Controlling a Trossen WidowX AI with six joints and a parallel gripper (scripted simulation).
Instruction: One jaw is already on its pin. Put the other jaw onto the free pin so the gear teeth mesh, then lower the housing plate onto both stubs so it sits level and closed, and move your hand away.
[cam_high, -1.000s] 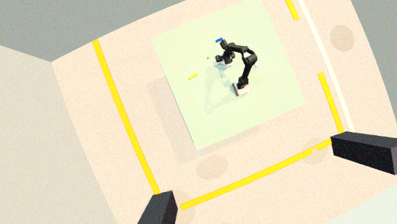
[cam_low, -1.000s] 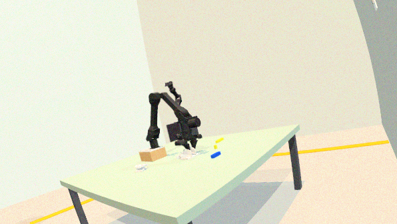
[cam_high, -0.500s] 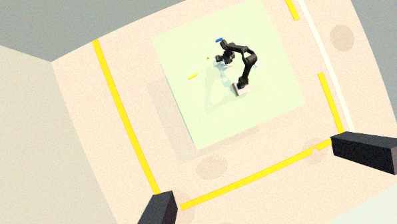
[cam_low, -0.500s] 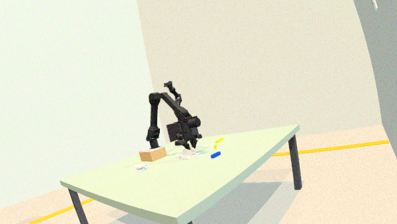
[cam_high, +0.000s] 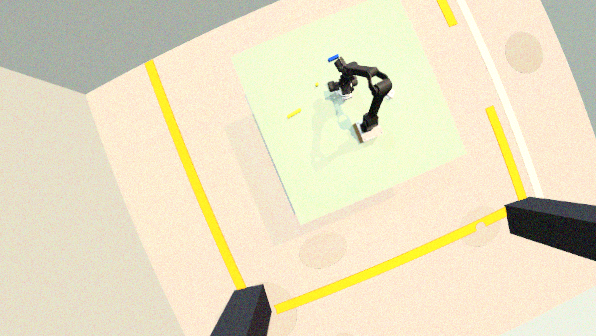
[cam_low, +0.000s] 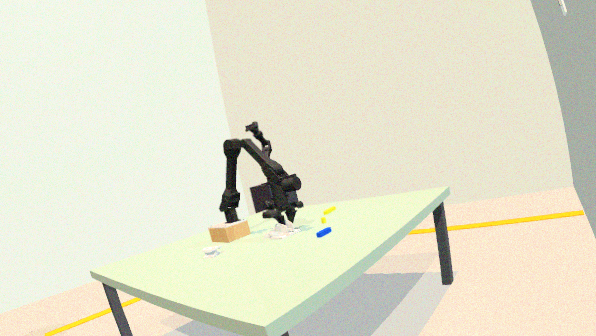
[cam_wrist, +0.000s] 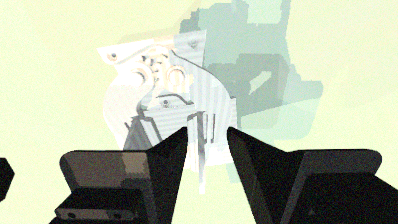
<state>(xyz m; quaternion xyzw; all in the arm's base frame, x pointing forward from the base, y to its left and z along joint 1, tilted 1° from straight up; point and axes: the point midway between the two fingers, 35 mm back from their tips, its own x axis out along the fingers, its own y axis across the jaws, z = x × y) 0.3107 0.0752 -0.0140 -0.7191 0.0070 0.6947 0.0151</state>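
Observation:
My gripper (cam_wrist: 207, 131) (cam_low: 287, 223) is shut on a white jaw (cam_wrist: 212, 112), low over the table. The jaw's pale upright part lies between the fingertips. The white mechanism (cam_wrist: 117, 102) (cam_low: 278, 233) sits under and ahead of the fingers. Two round hubs, a left hub (cam_wrist: 140, 76) and a right hub (cam_wrist: 176, 76), lie side by side near its far edge. Glare hides whether the teeth mesh and whether the held jaw is down on its pin. A separate white piece (cam_low: 211, 250) (cam_high: 391, 94), apparently the housing plate, lies on the table away from the mechanism.
The arm stands on a wooden block (cam_low: 230, 233) on the pale green table (cam_high: 380, 180) (cam_low: 280, 280). A blue bar (cam_high: 333, 58) (cam_low: 324, 232), a small yellow piece (cam_high: 316, 84) (cam_low: 323, 220) and a yellow bar (cam_high: 294, 113) (cam_low: 329, 210) lie beyond the mechanism.

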